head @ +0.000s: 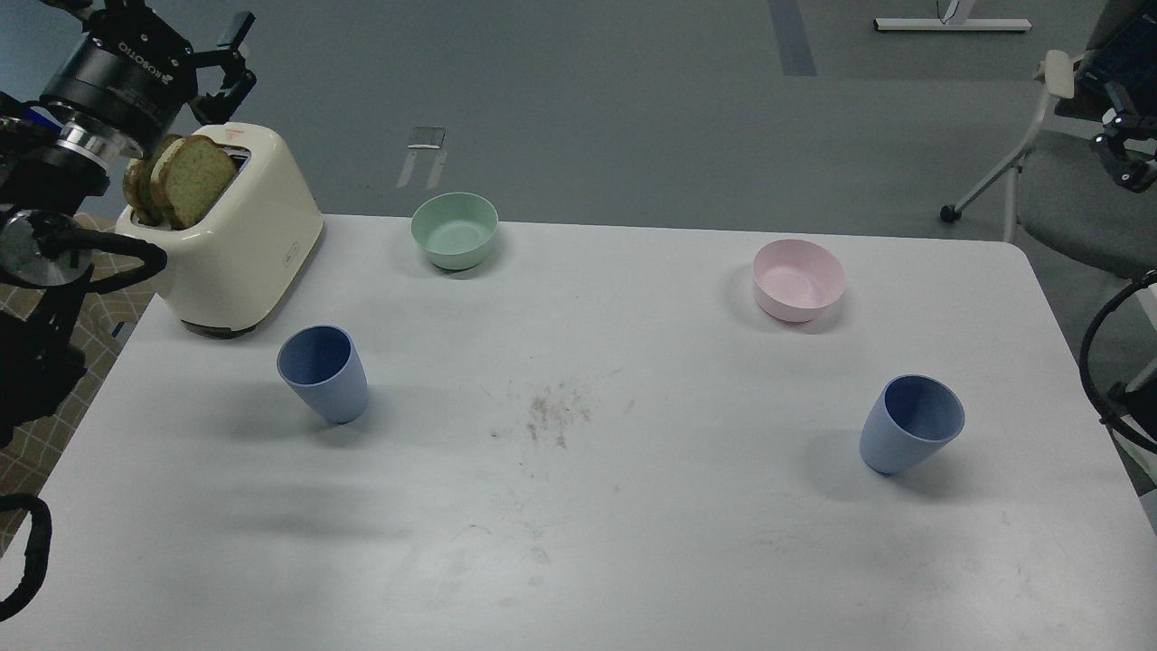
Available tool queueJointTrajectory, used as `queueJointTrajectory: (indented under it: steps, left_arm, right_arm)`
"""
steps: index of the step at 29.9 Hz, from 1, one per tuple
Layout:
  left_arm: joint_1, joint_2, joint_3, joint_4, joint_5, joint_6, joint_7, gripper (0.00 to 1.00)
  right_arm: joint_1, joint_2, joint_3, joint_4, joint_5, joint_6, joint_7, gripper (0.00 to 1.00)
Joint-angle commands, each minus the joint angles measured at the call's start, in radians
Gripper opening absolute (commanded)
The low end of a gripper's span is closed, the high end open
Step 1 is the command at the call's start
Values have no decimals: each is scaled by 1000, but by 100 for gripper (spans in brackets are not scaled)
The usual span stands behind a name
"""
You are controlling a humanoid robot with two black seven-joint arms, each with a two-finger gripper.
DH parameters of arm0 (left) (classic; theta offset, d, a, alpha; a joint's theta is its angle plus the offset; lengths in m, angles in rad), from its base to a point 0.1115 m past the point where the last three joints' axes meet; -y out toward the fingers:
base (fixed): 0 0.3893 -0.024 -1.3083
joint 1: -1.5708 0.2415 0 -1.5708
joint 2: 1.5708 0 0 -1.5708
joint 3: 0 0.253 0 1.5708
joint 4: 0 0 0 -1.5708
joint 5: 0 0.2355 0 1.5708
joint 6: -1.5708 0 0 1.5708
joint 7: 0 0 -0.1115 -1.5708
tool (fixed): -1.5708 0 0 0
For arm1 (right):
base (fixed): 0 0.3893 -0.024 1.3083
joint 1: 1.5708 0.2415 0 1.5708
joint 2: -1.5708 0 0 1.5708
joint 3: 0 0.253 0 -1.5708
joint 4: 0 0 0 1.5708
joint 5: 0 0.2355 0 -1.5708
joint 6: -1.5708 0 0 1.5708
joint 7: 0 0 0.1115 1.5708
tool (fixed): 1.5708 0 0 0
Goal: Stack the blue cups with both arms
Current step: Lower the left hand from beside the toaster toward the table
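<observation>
Your two blue cups stand upright and well apart on the white table [578, 542]: the left cup [324, 372] sits near the left side, just in front of the cream toaster [244, 244], and the right cup [909, 423] sits near the right edge, nearer to you than the pink bowl [799, 279]. Both are empty, open mouths up, and nothing touches either one.

Your left gripper [226, 68] hangs high at the far left, nearer to you than the toaster, with its fingers spread and nothing between them. On the right, only a dark gripper-like part [1124, 155] shows at the far edge, out over the chair [1048, 136]; you cannot tell whether it is open or shut, nor whether it holds anything.

Judging from this, no step of the stack has begun, and both arms have a long way to come.

Watch these risks:
- The left arm must descend near the toaster and its bread slices [181, 181]; a careless path could knock either one.
- The cups taper to narrow bases, so a sideways nudge from a finger could tip one over.
- The right cup is close to the table edge and could be pushed off.
- The mint-green bowl [454, 230] and the pink bowl are distractors; do not grasp them.
</observation>
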Motion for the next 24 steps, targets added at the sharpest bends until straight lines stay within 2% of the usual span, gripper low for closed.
queueJointTrajectory:
  steps: [1,7,19,23,24]
  left_arm:
    - [8,-10,2,-1,5,0,-12,98]
    - [5,-14,11,-1,1,0,0,98]
    - [11,-2,13,23,24,0,-7,97]
    - [22,18,13,-21,157,0,-12,97]
    - [42,54,13,-78,229,0,-12,97]
  right_arm:
    - [0,-8,-1,4,0,0,0,100]
    - [0,-8,-1,8,2,0,0,100]
    - [-26,-26,14,82,3,0,0,100]
    - [-50,-51,18,87,3,0,9,100]
    - [-52,-54,19,85,3,0,15,100]
